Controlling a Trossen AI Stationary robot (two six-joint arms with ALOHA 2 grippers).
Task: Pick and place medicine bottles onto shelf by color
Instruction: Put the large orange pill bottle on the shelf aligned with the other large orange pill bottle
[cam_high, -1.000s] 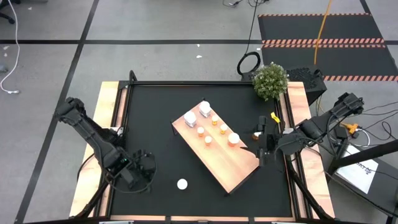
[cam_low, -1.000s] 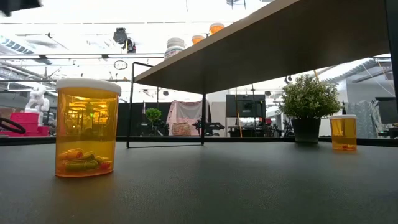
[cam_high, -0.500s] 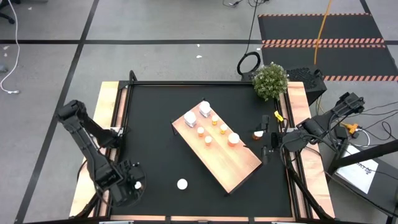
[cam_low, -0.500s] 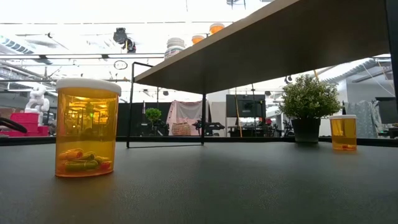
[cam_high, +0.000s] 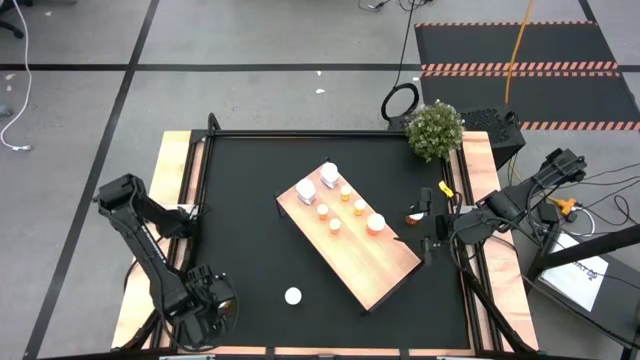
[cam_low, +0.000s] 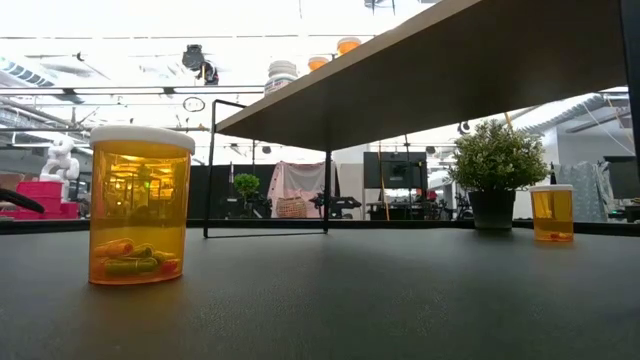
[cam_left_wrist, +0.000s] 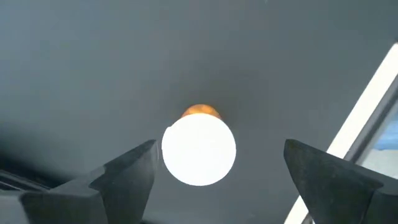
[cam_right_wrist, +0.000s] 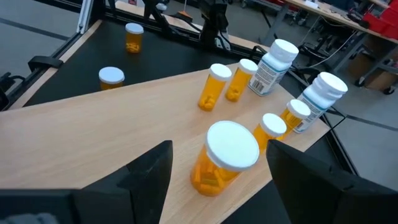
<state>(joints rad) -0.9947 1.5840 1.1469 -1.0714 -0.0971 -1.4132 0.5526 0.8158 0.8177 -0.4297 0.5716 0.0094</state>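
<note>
Jaws spread on both grippers, the left gripper (cam_left_wrist: 211, 180) above an orange bottle (cam_left_wrist: 199, 148).

left gripper (cam_high: 207, 308) withdrawn to table corner, fingers spread

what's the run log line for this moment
left gripper: open over orange bottle on mat | right gripper: open, facing shelf | shelf: seven bottles

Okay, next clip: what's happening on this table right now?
Two robot arms are sorting pill bottles onto a wooden shelf. Seven bottles stand on it already, two white and five orange. The left pincer hangs open above an orange bottle near the table's front left corner, not gripping it. The right pincer waits open beside the shelf. Two more orange bottles stand on the black mat.
</note>
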